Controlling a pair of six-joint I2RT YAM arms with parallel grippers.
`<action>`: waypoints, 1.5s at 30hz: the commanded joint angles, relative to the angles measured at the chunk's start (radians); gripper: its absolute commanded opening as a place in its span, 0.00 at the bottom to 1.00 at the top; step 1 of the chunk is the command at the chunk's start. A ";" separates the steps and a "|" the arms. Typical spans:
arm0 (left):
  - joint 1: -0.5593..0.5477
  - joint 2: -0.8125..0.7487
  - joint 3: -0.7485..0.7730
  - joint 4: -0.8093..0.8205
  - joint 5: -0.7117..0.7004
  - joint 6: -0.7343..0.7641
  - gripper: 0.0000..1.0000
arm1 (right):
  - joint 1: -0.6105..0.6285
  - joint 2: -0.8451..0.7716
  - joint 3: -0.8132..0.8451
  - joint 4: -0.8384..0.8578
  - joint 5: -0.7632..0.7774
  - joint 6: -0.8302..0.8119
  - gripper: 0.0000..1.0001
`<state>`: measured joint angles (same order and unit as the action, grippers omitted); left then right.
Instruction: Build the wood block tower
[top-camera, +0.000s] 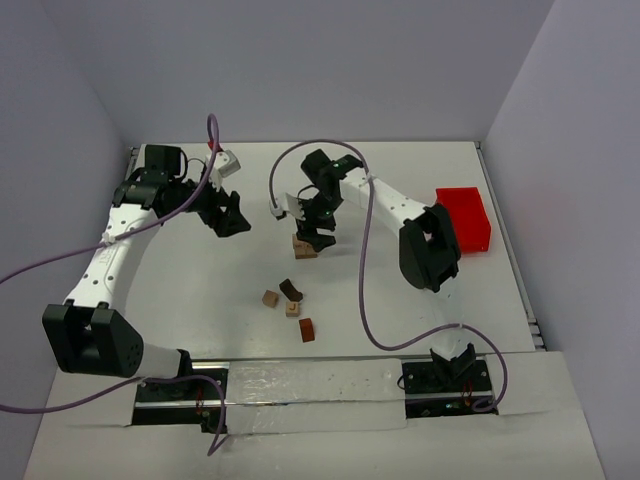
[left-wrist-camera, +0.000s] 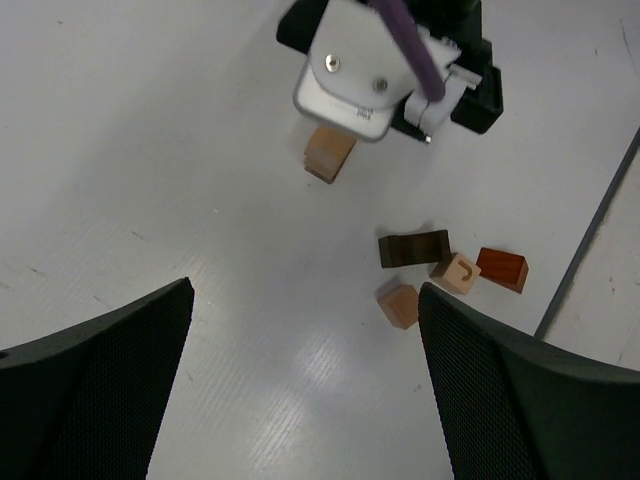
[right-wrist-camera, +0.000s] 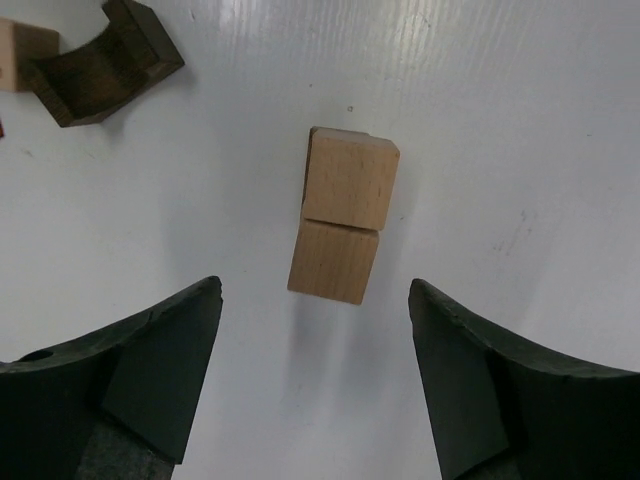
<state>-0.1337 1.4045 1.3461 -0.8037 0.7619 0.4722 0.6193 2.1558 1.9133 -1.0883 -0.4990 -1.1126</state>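
The stacked tan cubes (right-wrist-camera: 340, 215) stand face to face on the table (right-wrist-camera: 520, 120), centred ahead of the gap between the right gripper (right-wrist-camera: 312, 300) fingers, which are spread and touch neither cube. The left gripper (left-wrist-camera: 305, 292) fingers are spread and empty. Just beyond its right fingertip lie the dark arch piece (left-wrist-camera: 413, 248), reddish-brown wedge (left-wrist-camera: 502, 269) and two loose tan cubes (left-wrist-camera: 398, 305).

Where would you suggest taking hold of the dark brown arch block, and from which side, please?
Probably from straight above: the dark brown arch block lies on its flat back with its curved cut-out facing up. Pinch it across its two long sides, since a tan cube crowds one end.
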 joint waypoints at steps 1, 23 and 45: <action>0.006 -0.052 -0.048 -0.046 0.086 0.143 0.98 | 0.007 -0.174 0.060 -0.025 -0.071 0.060 0.85; -0.358 0.015 -0.376 0.033 -0.062 0.577 0.78 | -0.493 -0.662 -0.495 0.065 -0.268 0.391 0.87; -0.403 0.166 -0.436 0.097 -0.178 0.737 0.69 | -0.538 -0.770 -0.599 0.070 -0.248 0.405 0.89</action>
<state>-0.5297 1.5803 0.9257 -0.7418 0.5917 1.1629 0.0908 1.4250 1.3163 -1.0325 -0.7418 -0.7218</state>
